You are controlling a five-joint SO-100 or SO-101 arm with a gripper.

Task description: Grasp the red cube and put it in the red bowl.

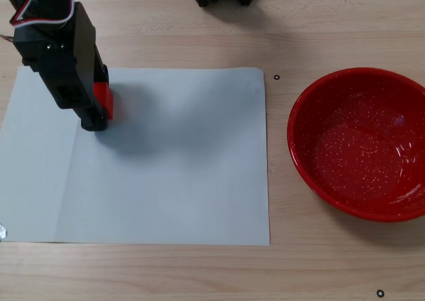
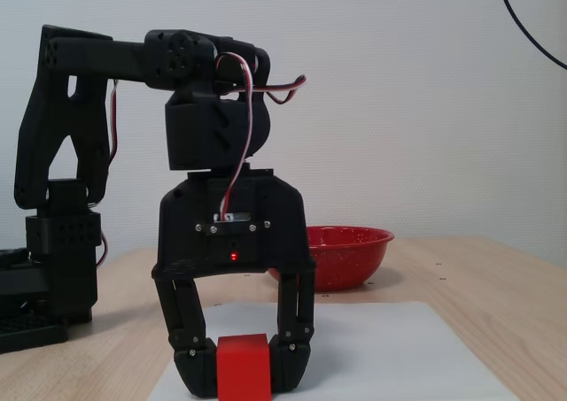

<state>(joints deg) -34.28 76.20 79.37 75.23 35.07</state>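
Down at the near-left of the white sheet, as the low side-on fixed view shows it, the jaws [image 2: 244,368] stand clenched on the red cube [image 2: 243,366], one dark finger pressed against each side face, with the cube's base at the level of the paper [image 2: 390,352]. From above, in the other fixed view, the jaws [image 1: 97,101] sit near the sheet's upper-left corner, and only a narrow strip of the red cube [image 1: 103,100] shows past the black gripper body that covers most of it. A small red light glows on the front of the gripper housing in the side-on view, and red and white wires loop from the housing up to the wrist joint above it. The arm [image 2: 71,153] reaches in horizontally from a black base at the left of that view. The paper [image 1: 166,161] lies flat on the pale wooden desk [image 1: 332,22], with a soft shadow spreading to the right of the gripper. The red bowl [image 1: 362,145] rests on the desk well apart from the cube, off the sheet's right edge in the view from above, its speckled inside holding nothing; in the side-on view the red bowl [image 2: 350,255] shows behind the gripper, partly hidden by it.
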